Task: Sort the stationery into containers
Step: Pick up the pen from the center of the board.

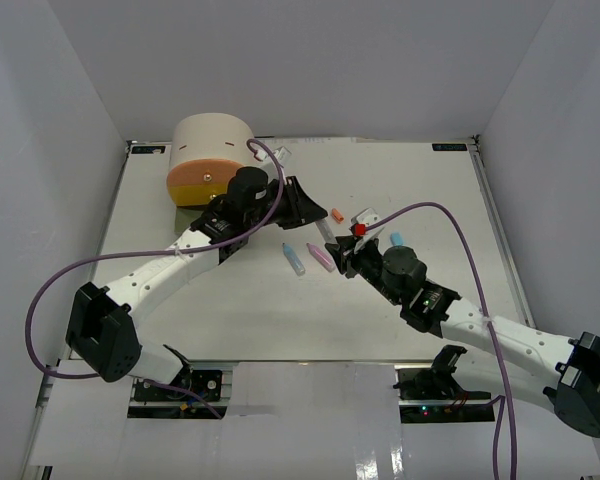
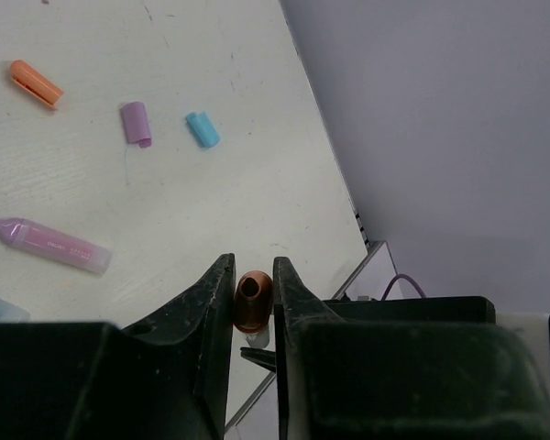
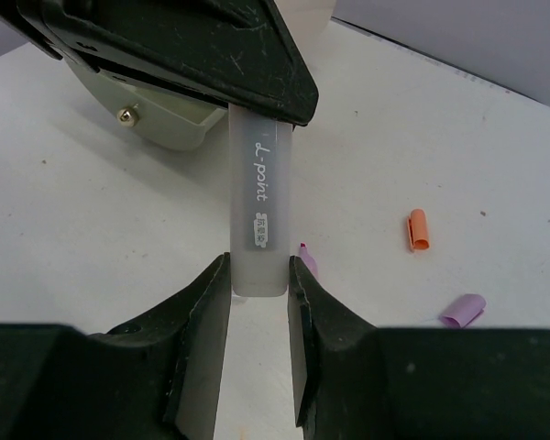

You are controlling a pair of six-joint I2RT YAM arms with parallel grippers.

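A translucent white marker is held at both ends, high over the table. My right gripper is shut on the marker's blunt end. My left gripper is shut on its brown-orange cap end. In the right wrist view, black fingers of the left gripper hide the marker's far end. On the table lie a pink-purple highlighter and a blue marker. The beige cabinet stands at the back left, its orange drawer at the front.
Loose caps lie on the table: an orange cap, a purple cap and a blue cap. A grey-green drawer with a knob shows behind the left fingers. The table's right edge meets a grey wall.
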